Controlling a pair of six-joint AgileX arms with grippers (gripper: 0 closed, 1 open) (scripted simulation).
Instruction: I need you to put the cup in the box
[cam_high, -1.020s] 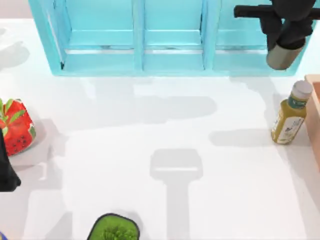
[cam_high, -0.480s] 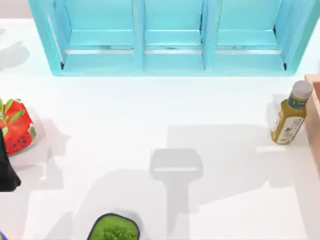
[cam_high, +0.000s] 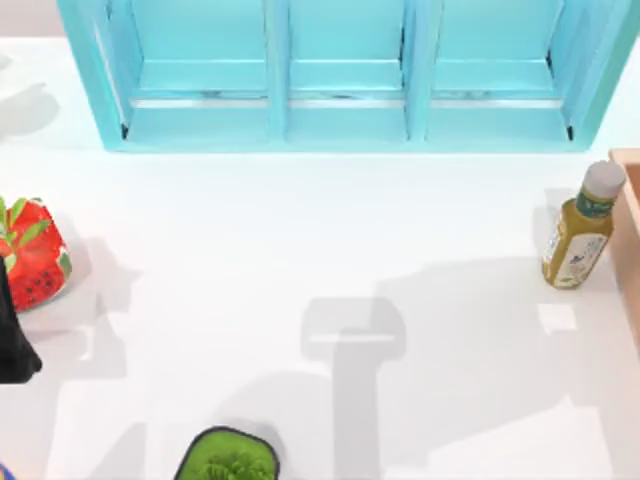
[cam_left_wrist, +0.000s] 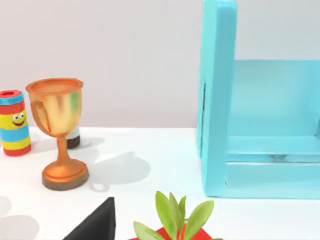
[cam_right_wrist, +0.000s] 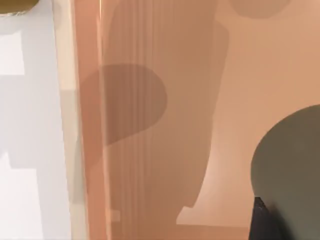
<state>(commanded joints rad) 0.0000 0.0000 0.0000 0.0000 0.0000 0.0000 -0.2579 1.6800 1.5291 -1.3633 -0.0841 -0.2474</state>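
The cup (cam_right_wrist: 292, 170) is dark olive-grey and round, and in the right wrist view it hangs over the peach-brown floor of the box (cam_right_wrist: 235, 75). A black finger (cam_right_wrist: 261, 224) of my right gripper lies against the cup's side. The box's flat wall (cam_right_wrist: 87, 125) runs beside the white table. Seen from above, the box's edge (cam_high: 630, 230) pokes in at the right border. My left arm (cam_high: 12, 345) is parked at the left border.
A yellow bottle (cam_high: 580, 228) stands just left of the box. The turquoise shelf cabinet (cam_high: 340, 75) spans the back. A strawberry (cam_high: 32, 255) sits at the left, a potted green plant (cam_high: 228, 458) at the front, and a bronze goblet (cam_left_wrist: 57, 132) and a striped can (cam_left_wrist: 14, 122) are beyond the cabinet's end.
My right arm, holding the cup by the cabinet's right end a second ago, has left the top view to the right. Its shadow has slid across the table toward the box.
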